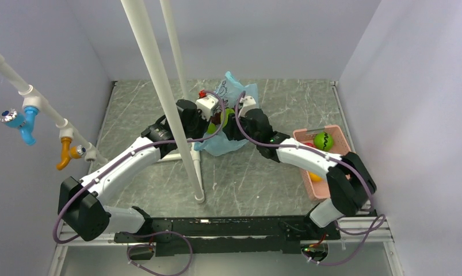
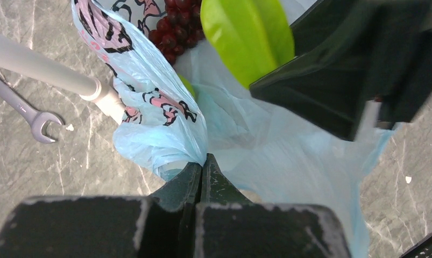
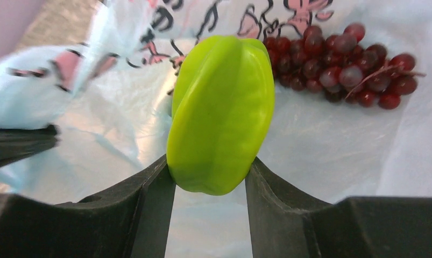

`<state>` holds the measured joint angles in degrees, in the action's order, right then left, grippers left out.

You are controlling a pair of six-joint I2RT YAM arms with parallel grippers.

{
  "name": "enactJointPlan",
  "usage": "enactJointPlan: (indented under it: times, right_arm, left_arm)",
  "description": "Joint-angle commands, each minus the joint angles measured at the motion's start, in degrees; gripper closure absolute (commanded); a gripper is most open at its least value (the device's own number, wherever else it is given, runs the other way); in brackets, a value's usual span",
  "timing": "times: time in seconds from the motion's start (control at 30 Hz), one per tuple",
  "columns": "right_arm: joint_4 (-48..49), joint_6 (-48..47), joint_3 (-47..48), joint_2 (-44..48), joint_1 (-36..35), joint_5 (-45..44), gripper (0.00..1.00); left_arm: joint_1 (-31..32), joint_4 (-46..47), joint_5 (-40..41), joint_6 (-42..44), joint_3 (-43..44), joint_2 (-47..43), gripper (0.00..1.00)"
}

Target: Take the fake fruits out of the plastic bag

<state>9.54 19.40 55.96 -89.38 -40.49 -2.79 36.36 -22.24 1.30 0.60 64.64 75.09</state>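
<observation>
The plastic bag (image 2: 160, 134) is light blue-green with pink and black print and lies bunched at mid-table (image 1: 233, 92). My left gripper (image 2: 204, 161) is shut on a pinched fold of its edge. Inside the bag's mouth my right gripper (image 3: 209, 169) is shut on a glossy green ribbed fruit (image 3: 221, 113), one finger on each side. A dark red-purple grape bunch (image 3: 337, 64) lies on the bag's film just beyond it. From the left wrist, the green fruit (image 2: 248, 35) and grapes (image 2: 176, 24) show at the top, beside the right gripper's black body.
A pink slotted tray (image 1: 339, 133) at the right holds a green round fruit (image 1: 323, 141) and an orange piece (image 1: 315, 177). One white pole rises in front of the left arm, another behind it. A wrench (image 2: 25, 110) lies on the grey marbled table.
</observation>
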Motion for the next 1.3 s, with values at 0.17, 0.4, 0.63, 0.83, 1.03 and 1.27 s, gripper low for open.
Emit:
enactJointPlan:
  times: [0.17,0.4,0.63,0.83,1.03,1.27]
  right_arm:
    - [0.9,-0.7,-3.3,14.6,1.0,-3.4,0.87]
    - [-1.0,-0.8,-7.4,25.1,1.5,-5.8,0.93]
    - [-9.2,1.3,-16.4,36.6,2.2,-18.3,1.00]
    - [-16.8,6.2,-22.8,49.3,3.2,-32.3,1.00]
    - [-26.6,18.4,-23.2,50.1,8.5,-45.6,1.00]
    - [-39.1,32.6,-19.8,39.1,29.4,-40.8,1.00]
  left_arm:
    - [0.2,-0.2,-0.8,-0.2,2.6,0.4,1.00]
    - [0.1,-0.4,-0.3,-0.2,2.6,0.3,1.00]
    - [0.2,-0.2,0.3,-0.2,2.4,-0.5,1.00]
    - [0.3,-0.8,-0.1,-0.2,2.8,-0.1,1.00]
    - [0.8,-0.8,0.7,-0.2,2.6,-0.5,1.00]
    - [1.4,-1.0,1.4,-0.2,2.6,-0.9,1.00]
